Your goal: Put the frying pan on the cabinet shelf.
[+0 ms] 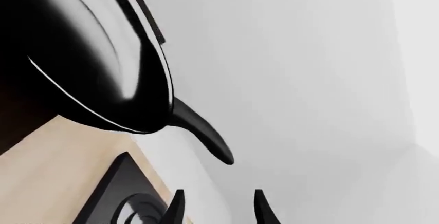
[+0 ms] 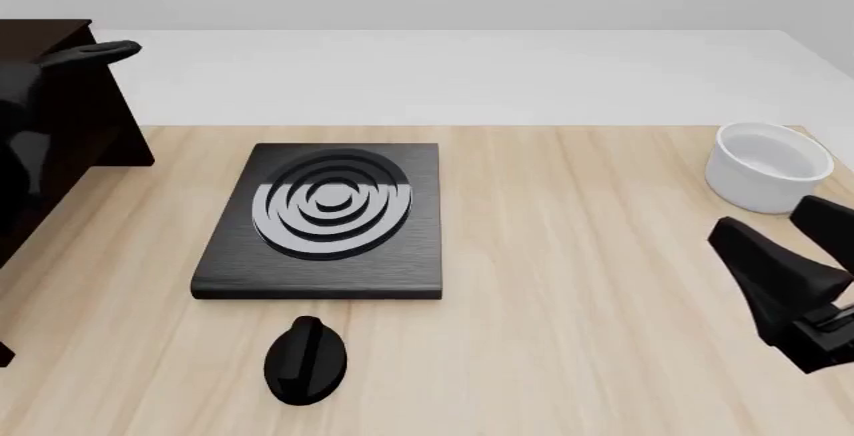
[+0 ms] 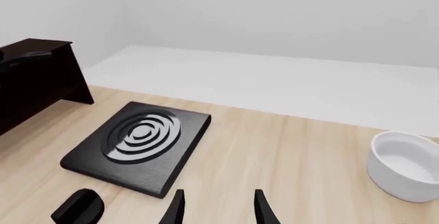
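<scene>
Pale wood covers the worktop [image 2: 574,286], with a plain white floor and wall behind its far edge. At the near right corner the right gripper [image 3: 218,206] hangs above the wood with its two dark fingers [image 3: 174,208] spread apart and nothing between them. Just beyond it, near the right edge, stands a white bowl [image 2: 767,166]. The left gripper [image 1: 218,206] shows in part at the far left edge of the front view and in its own wrist view, where the two finger tips [image 1: 262,208] stand apart with nothing held; it looks out from low over the left part of the worktop. Close ahead of it is the frying pan [image 1: 89,64], a glossy black round body with a thin bright rim and its long black handle [image 1: 202,131] sticking out into the open air. In the front view the pan sits at the far left edge inside the open dark brown cabinet [image 2: 67,146], below its top, with the handle end poking out past the cabinet's top corner. Whether the pan lies flat there cannot be told. Mid-worktop lies a square black stove plate [image 2: 324,221] with grey rings, and a black knob [image 2: 307,359] sits near the front edge just before it.
</scene>
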Robot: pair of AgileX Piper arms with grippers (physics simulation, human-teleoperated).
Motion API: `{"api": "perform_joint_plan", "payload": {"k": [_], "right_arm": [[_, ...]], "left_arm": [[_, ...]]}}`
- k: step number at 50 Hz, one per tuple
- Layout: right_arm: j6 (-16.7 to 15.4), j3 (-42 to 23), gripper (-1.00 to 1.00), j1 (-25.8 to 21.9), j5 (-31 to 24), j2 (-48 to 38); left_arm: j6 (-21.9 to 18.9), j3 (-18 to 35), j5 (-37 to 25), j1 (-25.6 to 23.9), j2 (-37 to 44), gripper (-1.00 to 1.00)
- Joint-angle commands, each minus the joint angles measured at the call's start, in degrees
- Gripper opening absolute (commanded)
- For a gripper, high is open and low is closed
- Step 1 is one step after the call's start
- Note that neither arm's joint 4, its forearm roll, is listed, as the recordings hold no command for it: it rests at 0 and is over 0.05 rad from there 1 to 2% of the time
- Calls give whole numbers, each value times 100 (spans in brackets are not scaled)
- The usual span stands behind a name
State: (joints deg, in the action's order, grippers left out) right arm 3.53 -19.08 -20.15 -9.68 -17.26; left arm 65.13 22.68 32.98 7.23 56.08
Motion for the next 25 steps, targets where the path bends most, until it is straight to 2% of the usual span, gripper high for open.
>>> {"api": "perform_joint_plan", "payload": {"k": [1,5,10,12,15,17,19,20,23,25], "right_arm": [[54,6,100,70,-44,136],[47,4,100,115,-75,226],[17,-2,100,218,-148,411],[24,-2,100,242,-164,454],[46,-1,100,263,-178,487],[51,-2,100,288,-192,515],[21,-6,100,302,-203,535],[16,-7,100,311,-210,551],[28,-7,100,338,-227,591],[38,-8,100,368,-245,622]], "left_arm": [[-794,83,-964,-165,-675,100],[-1106,115,-1321,-339,-1060,100],[-1307,174,-1419,-279,-998,100],[-1576,260,-1651,-321,-1127,100],[-2305,459,-2093,-358,-1391,100],[-2387,454,-2136,-317,-1311,100],[-2813,601,-2338,-281,-1380,100],[-2893,623,-2443,-313,-1417,100],[-3563,851,-2768,-280,-1470,100],[-3605,848,-2779,-260,-1501,100]]}}
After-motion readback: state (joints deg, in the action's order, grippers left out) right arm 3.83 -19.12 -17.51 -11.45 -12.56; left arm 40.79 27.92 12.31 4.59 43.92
